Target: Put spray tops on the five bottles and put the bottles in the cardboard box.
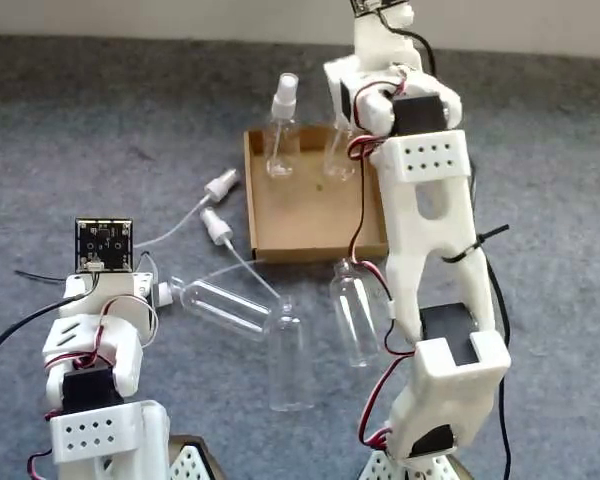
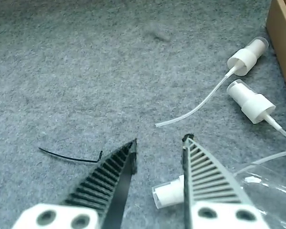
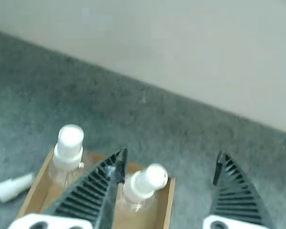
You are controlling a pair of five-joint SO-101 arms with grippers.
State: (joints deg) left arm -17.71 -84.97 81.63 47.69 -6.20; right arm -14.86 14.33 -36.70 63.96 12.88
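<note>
Soft, even light; faint shadows

The right arm (image 1: 435, 210) stretches from lower right to top centre of the high view, right gripper (image 3: 171, 154) spread wide; the left arm (image 1: 95, 360) (folded at lower left) holds the left gripper (image 2: 159, 140) parted too.

Two capped bottles (image 1: 282, 130) upright in box (image 1: 315, 250)
</note>
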